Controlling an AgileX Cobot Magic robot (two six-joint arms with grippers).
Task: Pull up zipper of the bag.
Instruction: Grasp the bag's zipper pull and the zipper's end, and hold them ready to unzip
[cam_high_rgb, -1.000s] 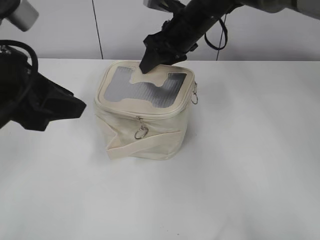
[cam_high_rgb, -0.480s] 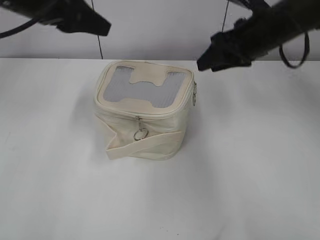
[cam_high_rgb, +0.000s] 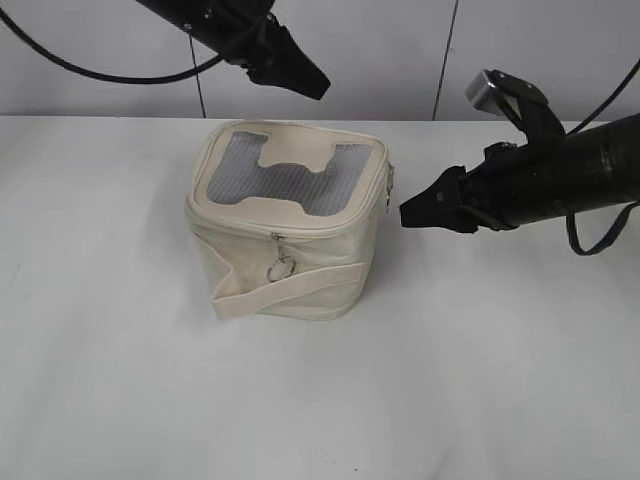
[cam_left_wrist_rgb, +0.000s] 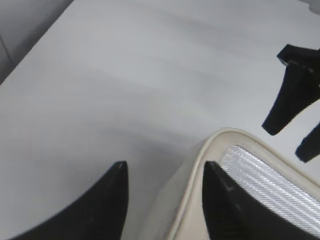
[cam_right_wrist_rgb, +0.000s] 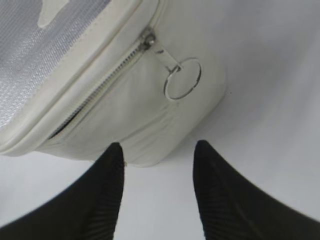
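Jaws of both the right gripper (cam_right_wrist_rgb: 156, 187) and left gripper (cam_left_wrist_rgb: 165, 200) hung parted and empty; approach step, with the right needing to pinch the zipper's ring pull (cam_right_wrist_rgb: 182, 79) on the bag (cam_high_rgb: 285, 225).

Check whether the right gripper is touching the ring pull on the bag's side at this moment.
Apart. In the right wrist view the open right gripper sits below the ring pull, with bag fabric and table showing between them.

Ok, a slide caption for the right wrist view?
Open right end effector faces the bag beside its ring-pull zipper.
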